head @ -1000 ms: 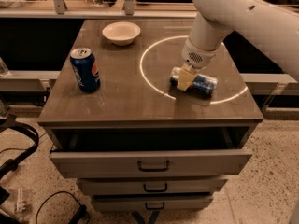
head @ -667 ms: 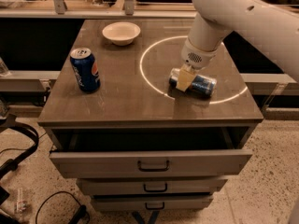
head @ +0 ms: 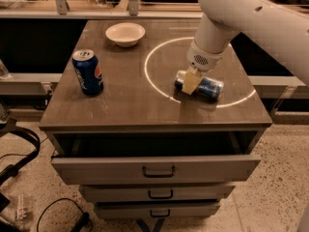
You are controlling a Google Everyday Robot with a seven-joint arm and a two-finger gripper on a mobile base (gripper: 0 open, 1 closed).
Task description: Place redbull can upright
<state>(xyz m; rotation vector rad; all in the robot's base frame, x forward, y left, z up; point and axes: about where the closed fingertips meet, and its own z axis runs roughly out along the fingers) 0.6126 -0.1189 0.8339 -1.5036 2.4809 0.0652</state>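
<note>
The redbull can, slim and blue-and-silver, lies on its side on the right part of the cabinet top, with its silver end pointing left. My gripper reaches down from the upper right and straddles the left half of the can. One yellowish finger presses against the can's near side; the other finger is hidden behind it. The gripper is shut on the can, which still rests on the surface.
A wider dark blue Pepsi can stands upright at the left. A white bowl sits at the back. A lit ring marks the top around the can. The top drawer is pulled open below the front edge.
</note>
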